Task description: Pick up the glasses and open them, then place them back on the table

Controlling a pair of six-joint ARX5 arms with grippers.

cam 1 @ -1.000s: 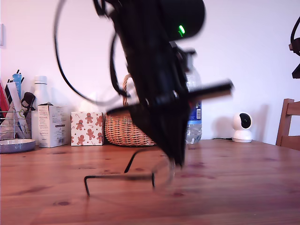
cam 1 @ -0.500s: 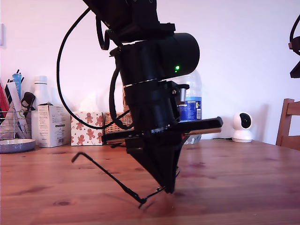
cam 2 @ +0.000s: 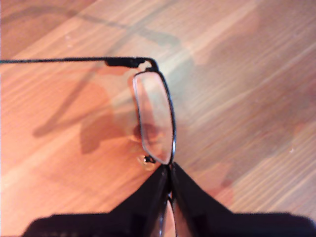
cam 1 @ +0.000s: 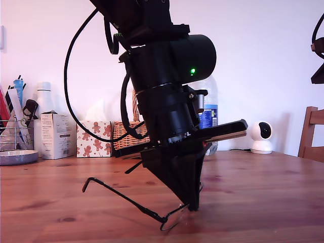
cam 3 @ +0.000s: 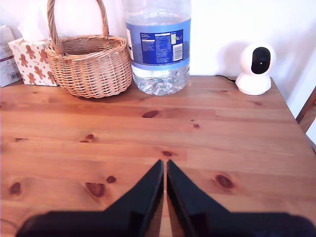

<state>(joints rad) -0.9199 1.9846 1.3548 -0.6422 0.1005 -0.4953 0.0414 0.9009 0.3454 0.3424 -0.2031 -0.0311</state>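
Observation:
The glasses (cam 2: 154, 116) are thin and black-framed. My first gripper (cam 2: 170, 168) is shut on the frame at the near end of one lens. One temple arm (cam 2: 64, 60) is unfolded and sticks out sideways. In the exterior view my first gripper (cam 1: 192, 206) points steeply down in the middle, and the glasses (cam 1: 169, 220) hang tilted just over the table (cam 1: 263, 192). Their temple arm rises toward the exterior view's left; I cannot tell whether the frame touches the wood. My second gripper (cam 3: 164, 165) is shut on nothing, above bare table (cam 3: 237, 128).
Along the back wall stand a wicker basket (cam 3: 89, 64), a big water bottle (cam 3: 158, 44) and a white camera (cam 3: 255, 66). A gingerbread-print box (cam 1: 93, 138), a white carton (cam 1: 55, 135) and a utensil rack (cam 1: 15, 116) sit at the exterior view's left, a chair back (cam 1: 311, 131) at its right.
The first arm was blurred in motion with the glasses held level; it has settled and tipped them, lens end down. Since half a second ago it shifted slightly toward the exterior view's right.

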